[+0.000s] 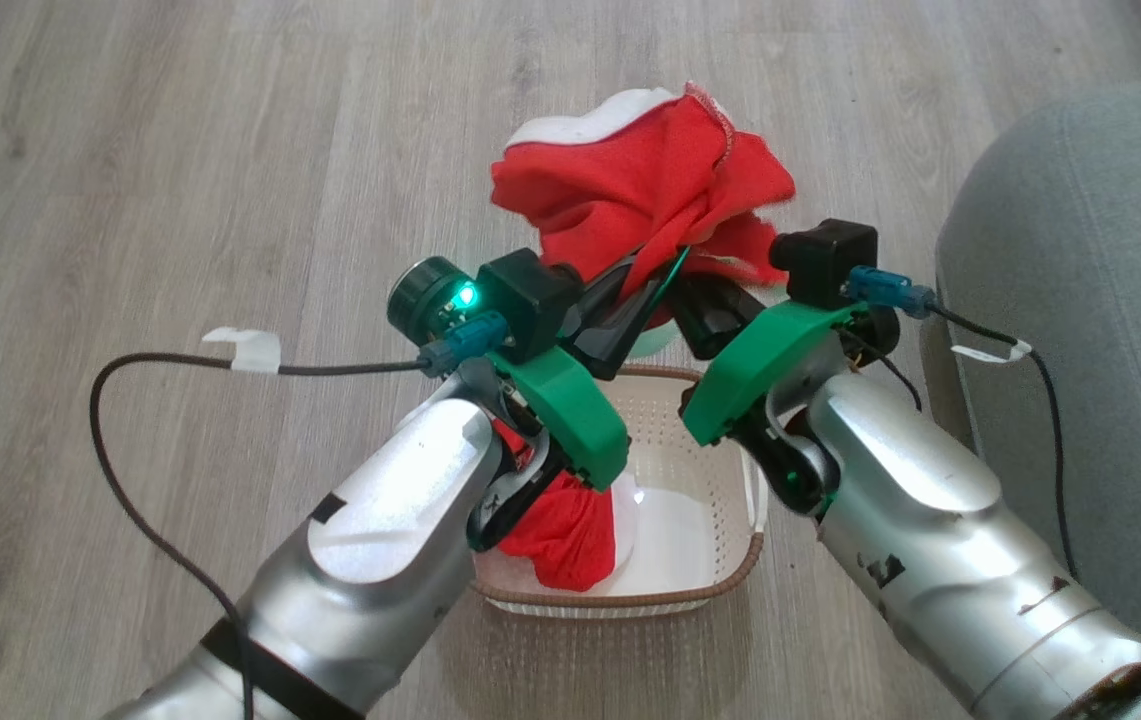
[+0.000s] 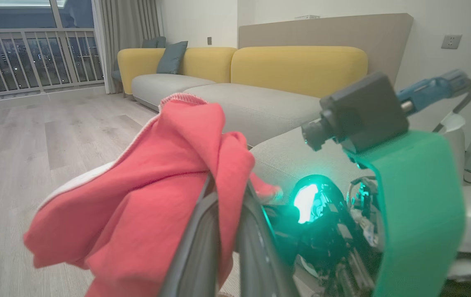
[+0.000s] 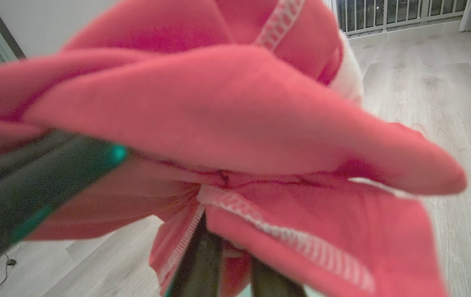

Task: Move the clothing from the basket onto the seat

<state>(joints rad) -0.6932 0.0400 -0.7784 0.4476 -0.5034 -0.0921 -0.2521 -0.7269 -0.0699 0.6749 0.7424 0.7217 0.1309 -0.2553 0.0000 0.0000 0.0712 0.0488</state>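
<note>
Left gripper (image 2: 229, 198) and right gripper (image 3: 229, 264) both clamped on red garment (image 1: 640, 185) lifted above basket (image 1: 730, 580); second red garment (image 1: 565, 530) left inside; nothing on visible seat (image 1: 1080, 300) yet

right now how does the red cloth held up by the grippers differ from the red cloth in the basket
The held-up cloth is lifted clear of the basket, pinched by the left gripper and right gripper; the basket cloth lies inside, ungripped. The held-up cloth fans into wide folds with a white part on top; the basket cloth is a lump partly behind the left arm. Both are bright red.
</note>
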